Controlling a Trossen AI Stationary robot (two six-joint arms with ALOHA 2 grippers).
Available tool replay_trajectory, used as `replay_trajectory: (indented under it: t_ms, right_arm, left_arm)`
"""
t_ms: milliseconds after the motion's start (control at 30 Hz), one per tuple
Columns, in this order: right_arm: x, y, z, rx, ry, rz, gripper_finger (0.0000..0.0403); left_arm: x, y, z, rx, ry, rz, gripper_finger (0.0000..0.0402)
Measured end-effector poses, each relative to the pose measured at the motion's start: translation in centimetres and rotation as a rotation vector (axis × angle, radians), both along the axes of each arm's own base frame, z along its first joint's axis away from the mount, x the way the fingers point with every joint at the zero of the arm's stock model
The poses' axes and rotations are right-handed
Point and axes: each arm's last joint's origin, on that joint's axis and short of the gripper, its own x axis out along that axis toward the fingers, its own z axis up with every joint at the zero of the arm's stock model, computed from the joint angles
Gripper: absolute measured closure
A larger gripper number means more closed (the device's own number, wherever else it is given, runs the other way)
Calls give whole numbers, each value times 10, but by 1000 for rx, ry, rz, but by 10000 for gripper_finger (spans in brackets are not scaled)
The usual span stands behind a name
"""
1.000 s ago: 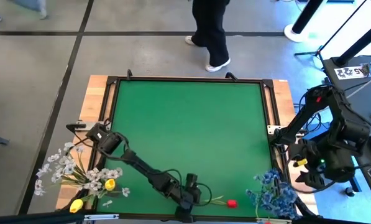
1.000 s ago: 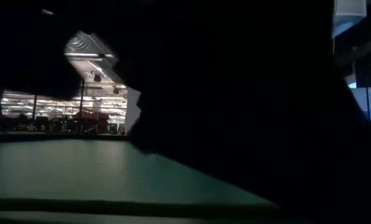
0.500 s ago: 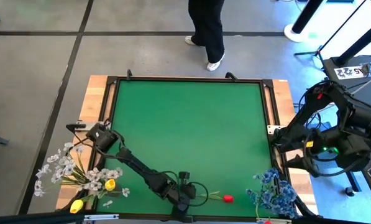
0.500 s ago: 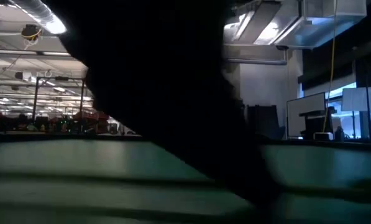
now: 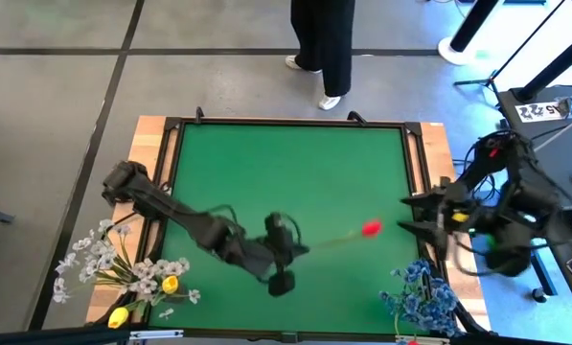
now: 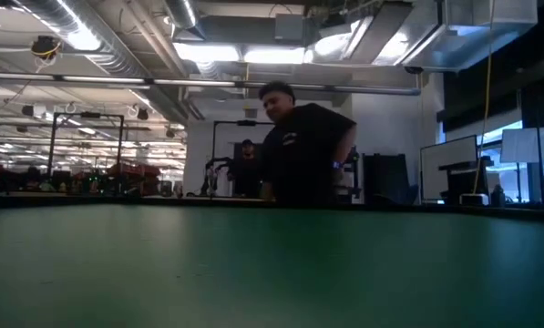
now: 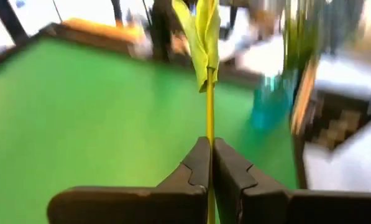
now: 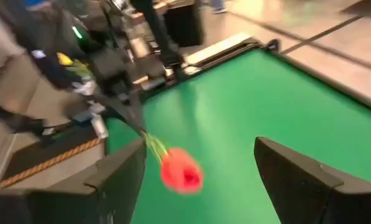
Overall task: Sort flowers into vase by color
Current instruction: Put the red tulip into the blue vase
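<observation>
A red tulip (image 5: 370, 228) on a green stem (image 5: 333, 240) hangs above the green mat, right of centre. My left gripper (image 5: 301, 249) is shut on that stem. My right gripper (image 5: 407, 216) stands open at the table's right edge. The blossom (image 8: 182, 171) is just in front of its fingers and apart from them. White sprays (image 5: 103, 259) and yellow tulips (image 5: 170, 284) lie off the near left corner. Blue clusters (image 5: 422, 297) are at the near right corner. I cannot make out a vase in any view. My left gripper pinches the tulip's green stem (image 7: 208, 134) between its two fingers, well back from the blossom. The fingers point roughly level toward the table's right edge, and the stem runs straight on out of them. The tulip is lifted clear of the mat, with a leaf (image 7: 204, 31) beyond the fingertips.
The green mat (image 5: 286, 163) has a dark frame and wooden edges (image 5: 151, 144). A person (image 5: 324, 48) stands beyond the far edge and shows in the low view (image 6: 299, 146). The right arm's base and cables (image 5: 525, 211) are off the table's right side.
My left gripper has shut on the red tulip's stem at the near edge and risen with it, moving toward the far edge. The tulip has been lifted clear of the mat. My right gripper has swung toward the tulip and stayed open.
</observation>
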Motion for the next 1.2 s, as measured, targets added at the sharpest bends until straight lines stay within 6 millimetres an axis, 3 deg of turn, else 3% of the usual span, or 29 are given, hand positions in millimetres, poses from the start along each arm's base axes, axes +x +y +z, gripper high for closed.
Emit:
replay_trajectory:
  t_ms: [200,300,433,600,767,967,1200]
  right_arm:
    - [37,9,4,-92,-19,-7,105]
    - [59,11,11,-112,-69,-19,105]
    - [80,6,32,-68,-223,-64,105]
    - [95,3,62,-49,-427,21,105]
    - [106,0,70,-48,-506,49,126]
    - [120,-4,69,-44,-528,-8,208]
    - [122,-3,66,-59,-511,5,380]
  left_arm:
    - [-4,26,67,-102,-370,31,401]
    - [-4,31,90,-104,-550,-4,401]
    - [-3,32,100,-108,-657,-46,401]
    - [-3,33,101,-104,-666,-42,401]
    - [-3,33,102,-116,-682,-41,401]
    - [-3,33,102,-119,-685,-47,401]
    - [-7,32,104,-119,-670,-63,357]
